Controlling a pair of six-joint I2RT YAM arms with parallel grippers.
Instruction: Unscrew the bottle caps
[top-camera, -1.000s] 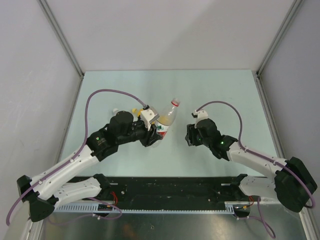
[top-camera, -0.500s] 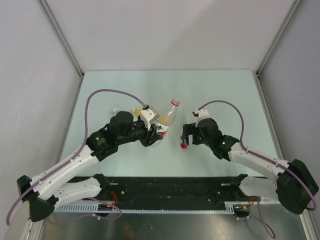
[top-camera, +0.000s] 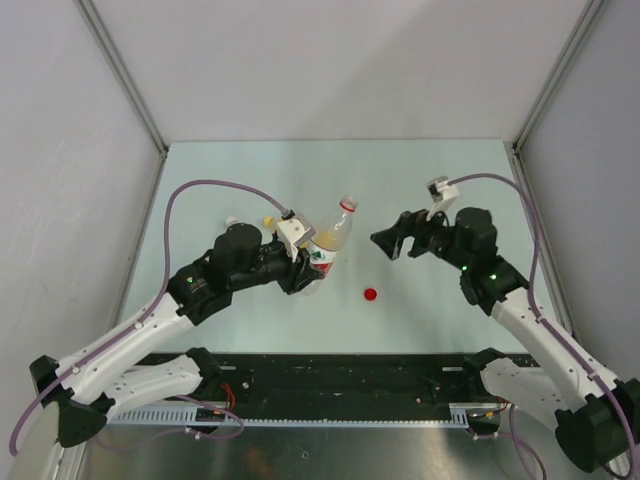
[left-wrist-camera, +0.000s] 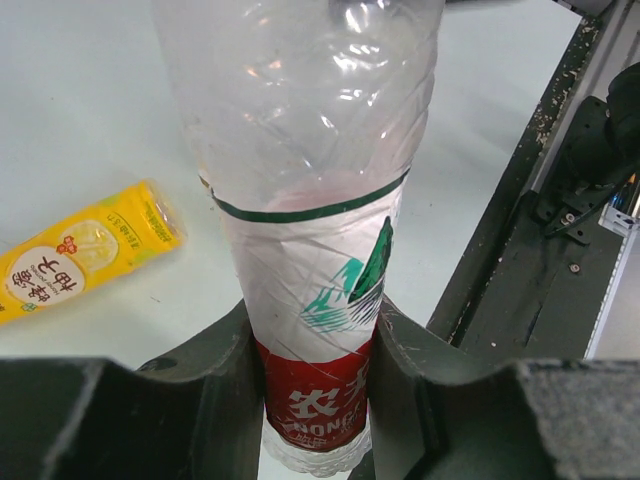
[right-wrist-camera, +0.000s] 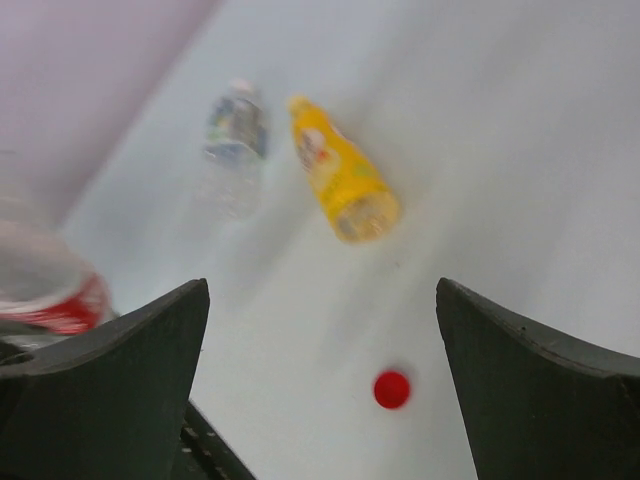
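My left gripper (top-camera: 306, 268) (left-wrist-camera: 315, 400) is shut on the lower end of the slim clear bottle (top-camera: 331, 236) (left-wrist-camera: 310, 200) with the red label. It holds the bottle tilted off the table, neck toward the upper right. The red cap (top-camera: 371, 294) (right-wrist-camera: 392, 389) lies loose on the table, right of that bottle. My right gripper (top-camera: 388, 238) (right-wrist-camera: 320, 290) hangs open and empty above and behind the cap. The yellow bottle (left-wrist-camera: 80, 250) (right-wrist-camera: 345, 180) lies on its side. The short clear bottle (right-wrist-camera: 235, 135) lies beside it. My left arm hides most of both in the top view.
Grey walls close in the table (top-camera: 440, 180) at the back and on both sides. A black rail (top-camera: 340, 375) (left-wrist-camera: 540, 250) runs along the near edge by the arm bases.
My right gripper has opened and the red cap has come to rest on the table. The right arm then drew back to the right and upward. The left gripper still holds the bottle.
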